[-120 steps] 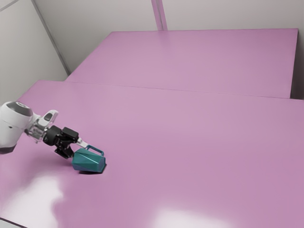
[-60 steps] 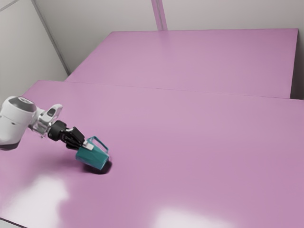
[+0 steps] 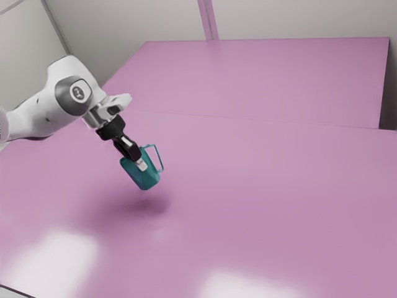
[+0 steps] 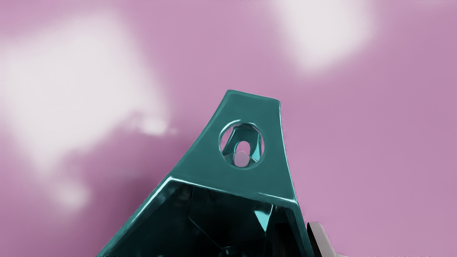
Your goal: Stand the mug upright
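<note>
Arm [image 3: 77, 93] slanting down, tilted mug [image 3: 146, 179] held aloft

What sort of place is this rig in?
Likely a bare simulated test room: plain pale grey walls, a glossy pink tabletop with another pink surface beyond it, and a robot arm holding a teal mug.

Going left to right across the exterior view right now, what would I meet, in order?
White robot arm → teal mug, tilted and raised above the table → pink strip on the back wall → dark patch at the far right edge.
</note>
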Controlling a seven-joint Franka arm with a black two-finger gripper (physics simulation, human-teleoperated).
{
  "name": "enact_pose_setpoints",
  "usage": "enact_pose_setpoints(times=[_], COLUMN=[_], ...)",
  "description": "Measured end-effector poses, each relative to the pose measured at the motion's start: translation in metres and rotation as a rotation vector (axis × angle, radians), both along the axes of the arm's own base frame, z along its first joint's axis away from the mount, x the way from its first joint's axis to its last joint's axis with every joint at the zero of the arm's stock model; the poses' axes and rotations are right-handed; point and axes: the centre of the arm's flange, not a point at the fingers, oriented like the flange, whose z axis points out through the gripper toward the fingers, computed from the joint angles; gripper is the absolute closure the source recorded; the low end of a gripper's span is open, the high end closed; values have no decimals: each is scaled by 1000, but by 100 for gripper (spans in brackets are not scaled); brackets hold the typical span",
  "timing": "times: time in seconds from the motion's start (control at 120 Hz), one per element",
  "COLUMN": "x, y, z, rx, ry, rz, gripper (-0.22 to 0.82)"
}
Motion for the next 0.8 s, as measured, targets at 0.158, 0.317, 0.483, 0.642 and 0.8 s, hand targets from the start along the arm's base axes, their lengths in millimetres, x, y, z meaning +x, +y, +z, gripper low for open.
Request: enact_pose_setpoints(times=[0.158, 0.317, 0.483, 0.642, 0.8], x=[18, 25, 19, 22, 28], y=[-15, -11, -7, -5, -18], z=[13, -9, -40, -59, -77], rx=[231, 314, 347, 352, 349], ry=[-47, -42, -48, -61, -57], rz=[-24, 44, 131, 205, 236], gripper=[77, 77, 78, 78, 78])
